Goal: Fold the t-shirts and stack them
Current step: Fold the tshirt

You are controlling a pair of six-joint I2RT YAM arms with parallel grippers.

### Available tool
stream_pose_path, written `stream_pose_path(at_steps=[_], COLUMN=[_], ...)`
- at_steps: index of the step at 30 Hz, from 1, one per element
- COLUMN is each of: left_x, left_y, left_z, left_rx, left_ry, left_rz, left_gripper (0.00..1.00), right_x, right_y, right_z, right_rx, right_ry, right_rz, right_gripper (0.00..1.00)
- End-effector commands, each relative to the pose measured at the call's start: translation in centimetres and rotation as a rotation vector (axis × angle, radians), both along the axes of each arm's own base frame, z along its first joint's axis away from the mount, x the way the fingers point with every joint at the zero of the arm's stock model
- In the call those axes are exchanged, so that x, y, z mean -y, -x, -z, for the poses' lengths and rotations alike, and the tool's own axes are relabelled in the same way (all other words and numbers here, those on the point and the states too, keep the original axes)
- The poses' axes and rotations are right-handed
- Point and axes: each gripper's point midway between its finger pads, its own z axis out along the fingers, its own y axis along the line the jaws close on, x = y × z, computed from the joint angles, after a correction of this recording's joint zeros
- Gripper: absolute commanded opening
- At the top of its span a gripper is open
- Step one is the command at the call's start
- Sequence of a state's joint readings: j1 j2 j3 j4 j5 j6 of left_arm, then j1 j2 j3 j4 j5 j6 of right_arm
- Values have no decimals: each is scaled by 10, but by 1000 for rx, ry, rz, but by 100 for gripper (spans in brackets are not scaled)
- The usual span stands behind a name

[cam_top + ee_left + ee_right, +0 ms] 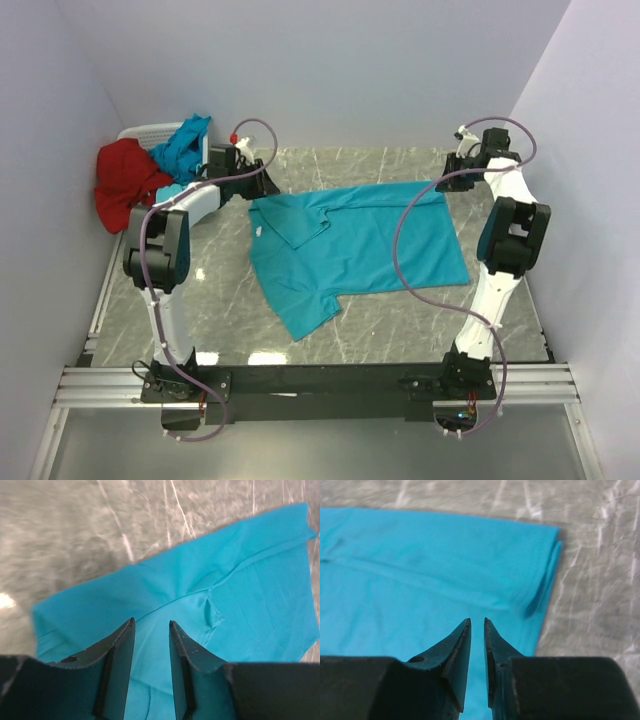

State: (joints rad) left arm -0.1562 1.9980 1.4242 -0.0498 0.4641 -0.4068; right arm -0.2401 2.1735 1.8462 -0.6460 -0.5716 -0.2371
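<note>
A turquoise t-shirt (350, 245) lies spread on the marble table, its far edge folded over and one sleeve pointing to the near left. It also shows in the left wrist view (200, 595) and in the right wrist view (430, 565). My left gripper (262, 182) hovers over the shirt's far left corner, open and empty (151, 623). My right gripper (447, 178) hovers over the far right corner, its jaws a narrow gap apart with nothing between them (477, 621). A red t-shirt (125, 180) and another turquoise t-shirt (185, 145) hang out of the basket.
A white plastic basket (150, 132) stands at the far left corner by the wall. White walls close in the table on the left, back and right. Bare marble (200, 300) shows to the near left of the shirt.
</note>
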Motion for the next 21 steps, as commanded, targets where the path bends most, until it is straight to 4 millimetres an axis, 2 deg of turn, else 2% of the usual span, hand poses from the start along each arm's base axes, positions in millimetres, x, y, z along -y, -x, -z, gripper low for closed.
stream_pose_path(at_steps=[1,2,9,14,21], left_x=[12,12,6,1,-6], left_y=[-9,-10,-13,-15,-15], left_z=[1,6,29,20,13], left_rx=[-15,-28,-72,-54,-32], left_ry=[34,30,22,30,8], left_rz=[38,37,28,18,8], left_gripper=[38,38,38,38,40], right_x=[10,11,21,24,35], right_y=[-13,-20,-18,-13,-7], right_z=[-4,3,38,57,67], right_rx=[-34,-42,-113,-180,-237], right_ry=[18,23,77,98,153], right_rz=[69,77,116,118,132], right_gripper=[23,22,19,18,18])
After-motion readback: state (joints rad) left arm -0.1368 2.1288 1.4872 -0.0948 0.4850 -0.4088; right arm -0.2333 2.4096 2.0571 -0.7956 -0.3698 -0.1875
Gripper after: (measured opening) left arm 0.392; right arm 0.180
